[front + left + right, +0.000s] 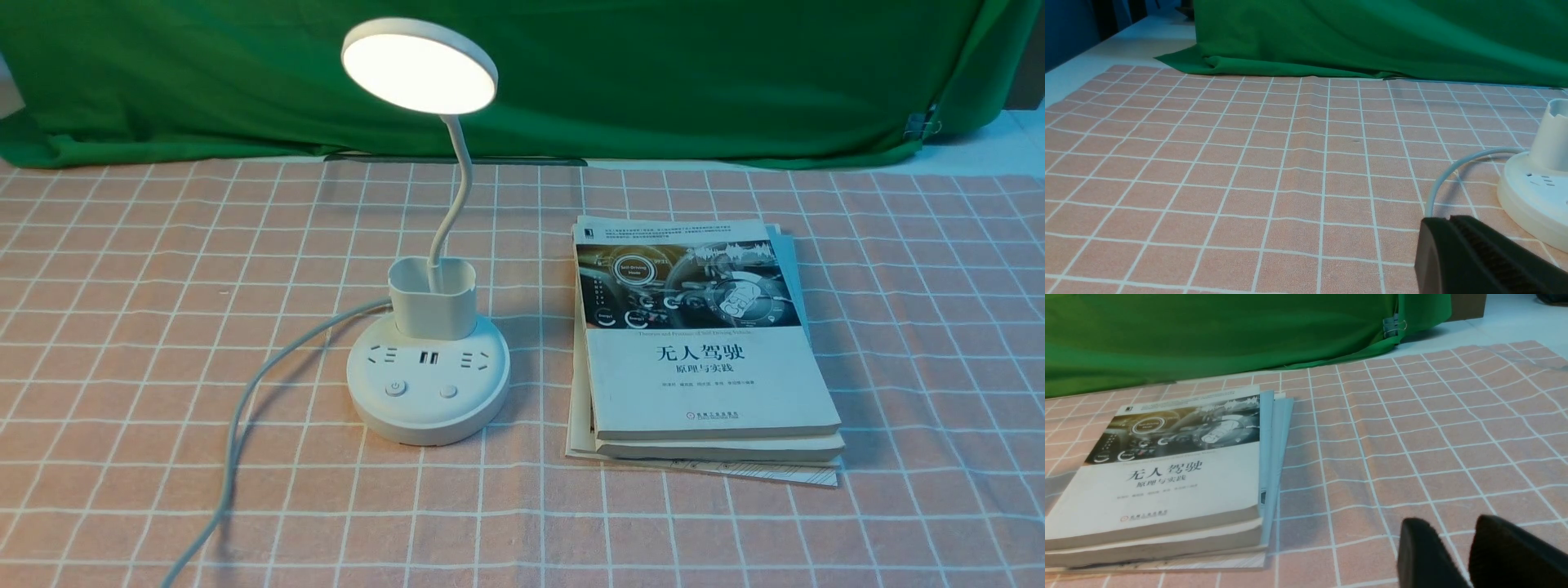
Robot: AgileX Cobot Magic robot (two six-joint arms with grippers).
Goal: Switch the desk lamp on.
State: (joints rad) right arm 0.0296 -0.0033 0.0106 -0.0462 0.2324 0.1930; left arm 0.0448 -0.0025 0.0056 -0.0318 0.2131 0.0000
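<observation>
Two fingertips meet on the left gripper (1443, 219), holding nothing; the right gripper's (1449, 523) stand parted. Beyond the left, the nearer arm, the desk lamp (429, 418) stands lit, left of the books (714, 384). The task looks done; withdrawal should avoid the cord (237, 425).

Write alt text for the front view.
A white desk lamp, its round head glowing, stands left of center on a pink-and-white checked cloth, its cord trailing toward the near edge. To its right lies a stack of books; a green curtain hangs behind.
</observation>
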